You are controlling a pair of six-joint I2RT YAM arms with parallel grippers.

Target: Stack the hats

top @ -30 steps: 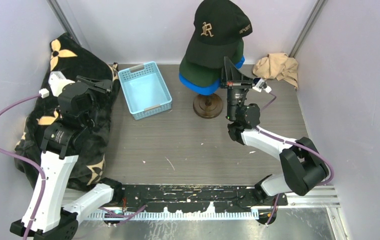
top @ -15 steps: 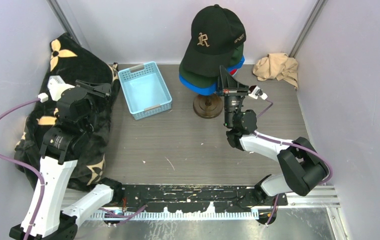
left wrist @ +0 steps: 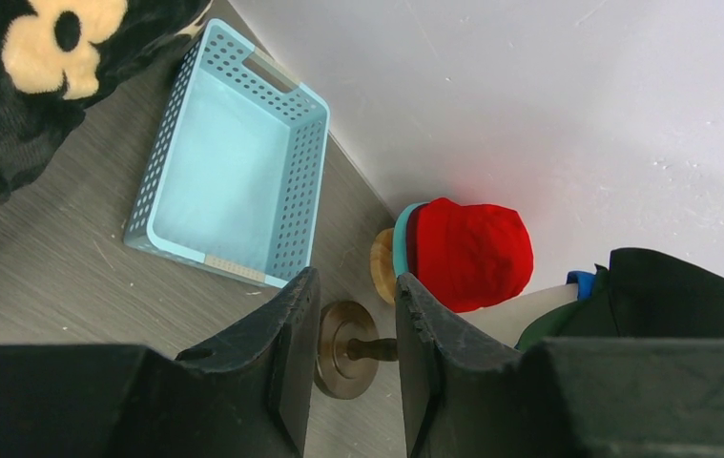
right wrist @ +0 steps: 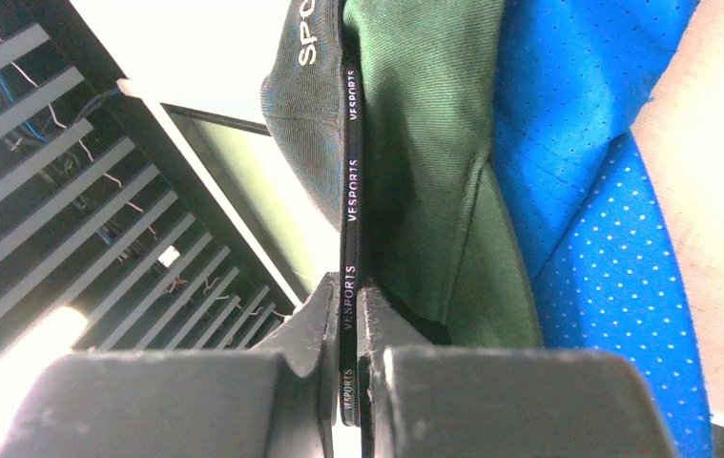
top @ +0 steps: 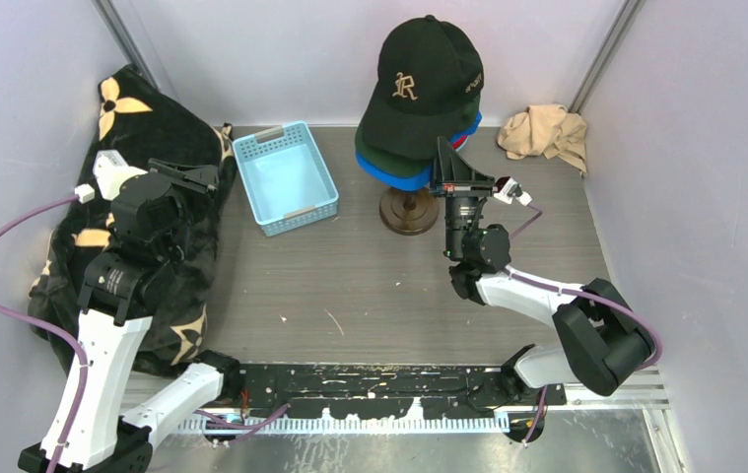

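Two right fingers (right wrist: 312,322) on black cap (top: 419,84)

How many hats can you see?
5, piled on two stands: black cap on top, green cap, blue cap, plus a red hat and teal hat on the stand behind; more may be hidden.

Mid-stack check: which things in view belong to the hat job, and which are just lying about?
Job: black cap, held by its strap in the shut right gripper; green cap; blue cap; red bucket hat; the stands under them; left gripper, open and empty.
Lying about: light blue basket; beige cloth; flowered black blanket.
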